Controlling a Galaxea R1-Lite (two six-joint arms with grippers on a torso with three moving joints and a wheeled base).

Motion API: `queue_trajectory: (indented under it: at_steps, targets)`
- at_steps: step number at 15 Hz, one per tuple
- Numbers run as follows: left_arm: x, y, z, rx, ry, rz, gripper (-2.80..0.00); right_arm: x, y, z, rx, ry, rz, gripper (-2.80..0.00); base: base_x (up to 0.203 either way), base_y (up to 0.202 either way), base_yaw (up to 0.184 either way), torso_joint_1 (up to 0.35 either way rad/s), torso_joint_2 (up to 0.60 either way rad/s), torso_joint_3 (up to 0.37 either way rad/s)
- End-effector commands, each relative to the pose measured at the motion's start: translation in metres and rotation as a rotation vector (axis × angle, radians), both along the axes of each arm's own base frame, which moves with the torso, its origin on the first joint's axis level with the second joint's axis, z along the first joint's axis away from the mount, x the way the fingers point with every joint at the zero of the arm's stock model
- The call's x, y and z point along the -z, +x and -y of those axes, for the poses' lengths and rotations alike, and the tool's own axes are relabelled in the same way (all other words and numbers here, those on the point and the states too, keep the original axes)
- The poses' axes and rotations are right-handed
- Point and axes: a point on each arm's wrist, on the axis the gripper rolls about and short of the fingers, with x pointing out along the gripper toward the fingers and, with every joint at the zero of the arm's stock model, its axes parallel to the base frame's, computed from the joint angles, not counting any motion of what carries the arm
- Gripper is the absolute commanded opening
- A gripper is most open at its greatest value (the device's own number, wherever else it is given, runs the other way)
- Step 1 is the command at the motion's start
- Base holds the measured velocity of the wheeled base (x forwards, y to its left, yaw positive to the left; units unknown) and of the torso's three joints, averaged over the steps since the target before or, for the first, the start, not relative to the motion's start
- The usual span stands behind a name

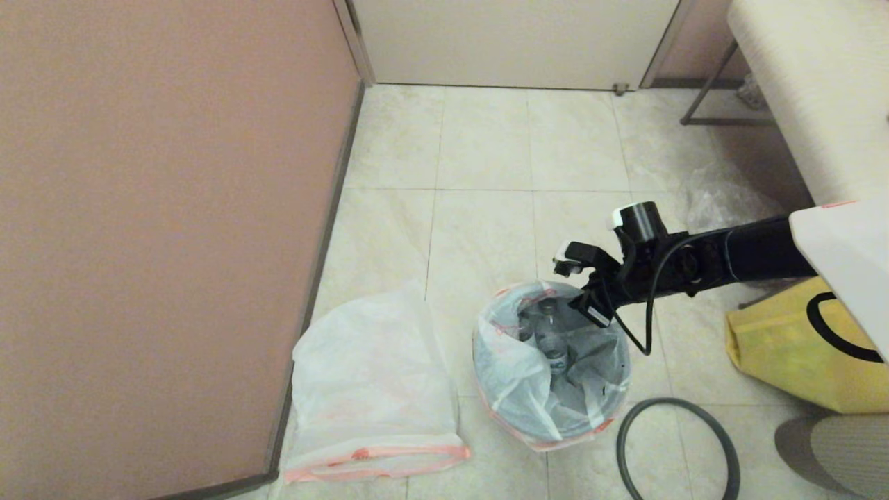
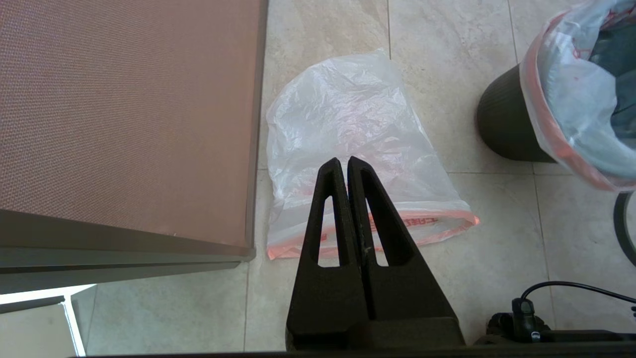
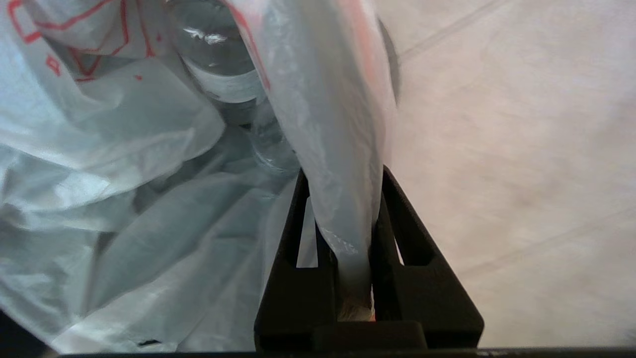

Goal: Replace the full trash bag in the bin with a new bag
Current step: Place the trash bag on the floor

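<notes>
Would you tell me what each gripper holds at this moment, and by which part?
The right gripper pinches the full trash bag by its mouth edge at the bin rim. The left gripper is shut on nothing.

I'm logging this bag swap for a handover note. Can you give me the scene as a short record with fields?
full bag: in the bin, mouth band folded over the rim
right claw: shut on the full bag's edge at the bin's rim
left claw: shut, holding nothing, above the new bag
new bag: flat on the floor, left of the bin
ring: on the floor beside the bin
</notes>
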Motion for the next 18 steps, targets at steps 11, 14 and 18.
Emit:
queue_trajectory:
  at_steps: [11,14,18]
  targets:
    - [0.0,0.0,0.0,0.0,0.0,-0.001,-2.8,-0.036,-0.013,-0.025,-0.021,-0.111,0.08,0.0,0.0,0.0,0.0,0.0,0.0,0.0]
    - [0.0,0.0,0.0,0.0,0.0,-0.001,-2.8,-0.057,-0.037,-0.007,0.147,0.08,-0.032,0.0,0.0,0.0,0.0,0.0,0.0,0.0]
    - [0.0,0.0,0.0,0.0,0.0,-0.001,-2.8,-0.089,-0.081,0.053,0.406,0.479,-0.261,0.0,0.0,0.0,0.0,0.0,0.0,0.0]
